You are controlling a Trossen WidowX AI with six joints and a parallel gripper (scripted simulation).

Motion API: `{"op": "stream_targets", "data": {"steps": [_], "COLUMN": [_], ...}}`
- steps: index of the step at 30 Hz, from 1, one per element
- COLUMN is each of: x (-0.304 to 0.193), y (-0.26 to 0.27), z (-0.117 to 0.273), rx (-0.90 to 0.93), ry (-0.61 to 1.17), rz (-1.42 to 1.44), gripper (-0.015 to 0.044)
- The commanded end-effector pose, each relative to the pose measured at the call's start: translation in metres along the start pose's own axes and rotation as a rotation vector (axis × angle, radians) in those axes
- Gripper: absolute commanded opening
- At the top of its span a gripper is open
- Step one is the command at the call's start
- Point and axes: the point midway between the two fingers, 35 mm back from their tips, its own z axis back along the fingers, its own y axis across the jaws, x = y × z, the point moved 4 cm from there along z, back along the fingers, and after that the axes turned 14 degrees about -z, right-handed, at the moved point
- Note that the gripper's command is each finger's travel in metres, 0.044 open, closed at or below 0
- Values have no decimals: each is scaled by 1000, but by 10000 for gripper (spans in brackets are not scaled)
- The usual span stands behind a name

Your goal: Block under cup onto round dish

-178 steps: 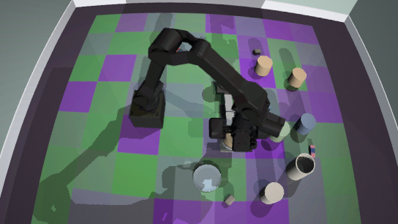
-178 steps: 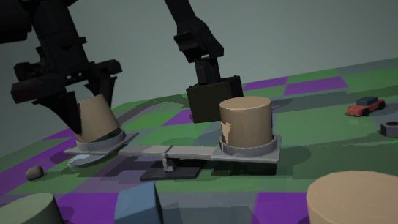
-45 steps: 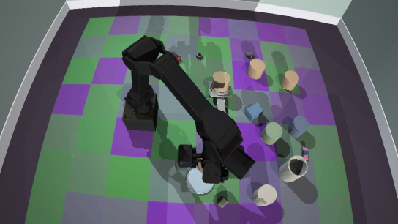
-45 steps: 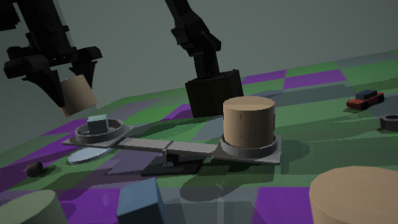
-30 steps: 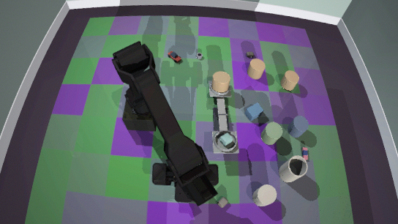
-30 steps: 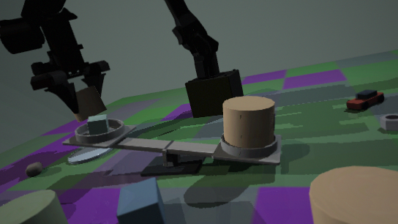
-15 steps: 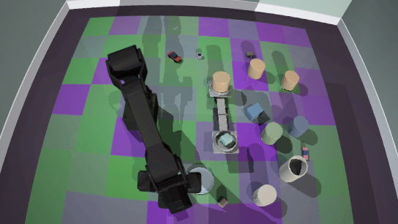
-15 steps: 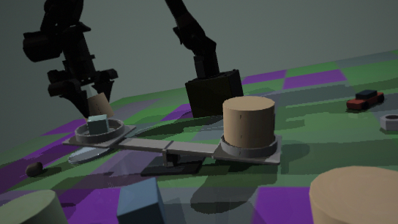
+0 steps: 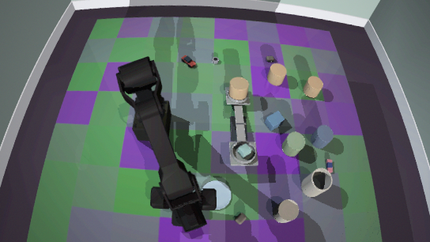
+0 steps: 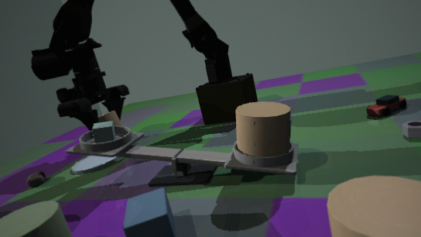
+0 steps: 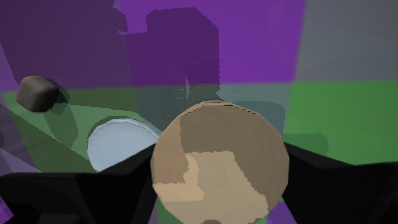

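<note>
My gripper (image 9: 185, 203) (image 10: 106, 118) (image 11: 212, 140) is shut on a tan cup (image 10: 111, 118) (image 11: 222, 165), which is raised and tilted; the top view hides it beneath the gripper. The teal block (image 9: 244, 150) (image 10: 103, 132) lies uncovered in the ring of one pan of the balance (image 9: 240, 132) (image 10: 155, 152). The other tan cup (image 9: 239, 88) (image 10: 263, 129) stands on the opposite pan, which sits lower. The round pale dish (image 9: 221, 195) (image 10: 92, 165) (image 11: 119, 142) is beside the held cup, partly covered by the gripper in the top view. Nothing shows on its visible part.
A blue block (image 9: 274, 120) (image 10: 148, 214), a green cylinder (image 9: 293, 144), a blue cylinder (image 9: 322, 137) and a hollow grey cup (image 9: 310, 187) stand beyond the balance. A small brown object (image 9: 240, 217) (image 10: 35, 179) (image 11: 38, 94) lies near the dish. A red car (image 9: 188, 61) (image 10: 387, 105) is farther off.
</note>
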Motion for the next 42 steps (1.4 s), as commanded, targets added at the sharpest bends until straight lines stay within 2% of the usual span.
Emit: {"op": "stream_targets", "data": {"steps": [1,6,21,23,26,31,38,42], "x": [-1,-1,-1,0,0,0,-16,-31], "y": [-1,-1,0,0,0,-1,22,40], "z": [-8,-16,-10,2,41,44,54,59], "rx": [-7,-7,-3,-3,-6,-6,18,19], "ry": [4,4,3,3,3,3,-1,1], "rz": [3,3,0,1,3,3,109,160], "gripper": [0,0,394,440,440,440,260,260]}}
